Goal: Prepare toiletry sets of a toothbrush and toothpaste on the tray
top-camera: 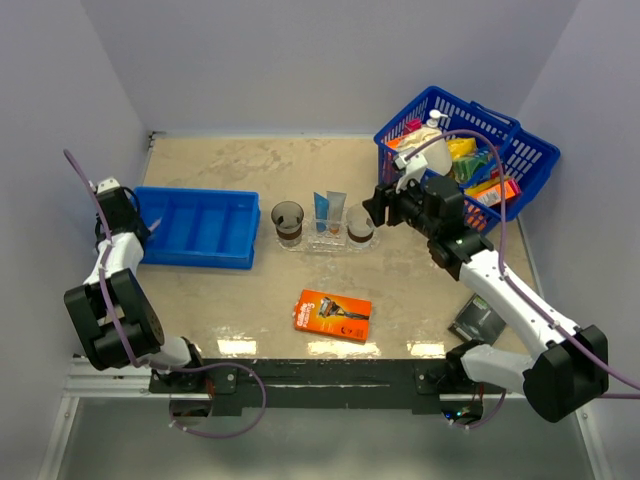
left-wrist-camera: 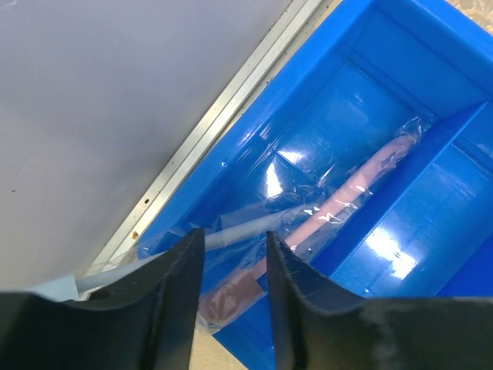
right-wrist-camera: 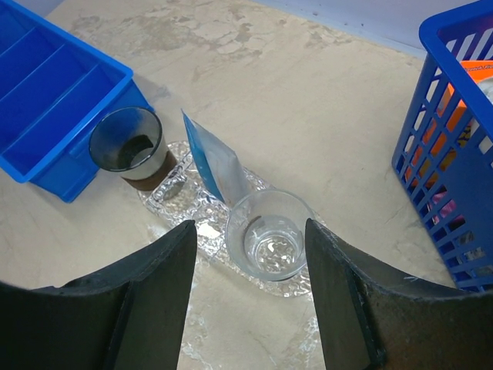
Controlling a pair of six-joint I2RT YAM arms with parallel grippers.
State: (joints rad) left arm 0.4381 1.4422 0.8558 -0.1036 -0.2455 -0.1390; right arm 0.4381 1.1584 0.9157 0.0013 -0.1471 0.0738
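Found the clear tray (top-camera: pixel 325 243) mid-desk (top-camera: pixel 230 300), between the blue compartment bin (top-camera: pixel 197 227) and the blue wire basket (top-camera: pixel 470 150).

Counted two cups standing on it: a brownish cup (top-camera: pixel 288 222) at its left end, a clear cup (top-camera: pixel 360 225) at its right end.

Noted blue-and-white toothpaste tubes (top-camera: pixel 329 211) standing on the tray between the two cups.

Logged an orange razor pack (top-camera: pixel 334 314) flat on the desk, nearer the arm bases and apart from the tray.

Recorded the right pincer (right-wrist-camera: pixel 248 231) spread wide, holding nothing, hovering above the clear cup.

Recorded the left pincer (left-wrist-camera: pixel 231 239) over the bin's end compartment beside the wall, fingers parted by a narrow gap, nothing clamped between them.

Saw film-wrapped toothbrushes (left-wrist-camera: pixel 339 193) lying in that compartment, one pink, one grey.

Could not tell whether the left fingertips touched the film.
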